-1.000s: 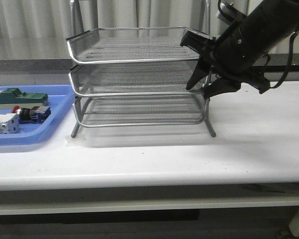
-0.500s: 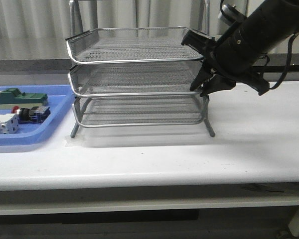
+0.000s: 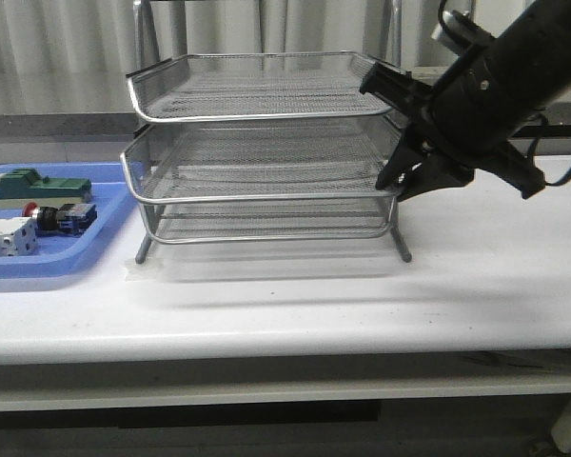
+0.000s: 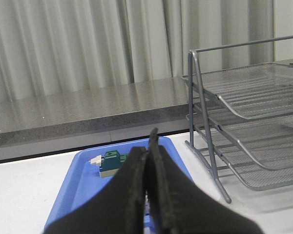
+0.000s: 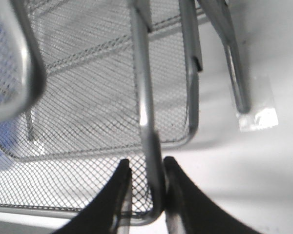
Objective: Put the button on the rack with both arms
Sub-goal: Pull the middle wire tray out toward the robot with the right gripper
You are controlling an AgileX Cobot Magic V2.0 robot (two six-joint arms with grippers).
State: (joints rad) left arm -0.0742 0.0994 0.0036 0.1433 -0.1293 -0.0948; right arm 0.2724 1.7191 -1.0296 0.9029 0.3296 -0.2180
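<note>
The rack (image 3: 266,84) is a three-tier silver wire-mesh stand in the middle of the table. Its middle tray (image 3: 257,195) sits slid out forward of the other two. My right gripper (image 3: 393,184) is shut on that tray's right front corner. In the right wrist view the tray's rim (image 5: 144,117) runs between the fingers of the right gripper (image 5: 146,168). The button (image 3: 55,218), with red cap and blue rear block, lies in the blue tray (image 3: 105,233) at the left. My left gripper (image 4: 147,145) is shut and empty in front of the blue tray (image 4: 78,180), hiding the button in the left wrist view.
A green block (image 3: 38,184) and a white block (image 3: 5,236) lie in the blue tray beside the button. The green block also shows in the left wrist view (image 4: 112,162). The rack's left leg (image 4: 210,146) stands close to the tray. A taped foot (image 5: 256,114) holds the rack's right leg.
My right gripper closed on the middle tray's right front corner and pulled it forward. The tray has slid out of the rack toward the table's front.
</note>
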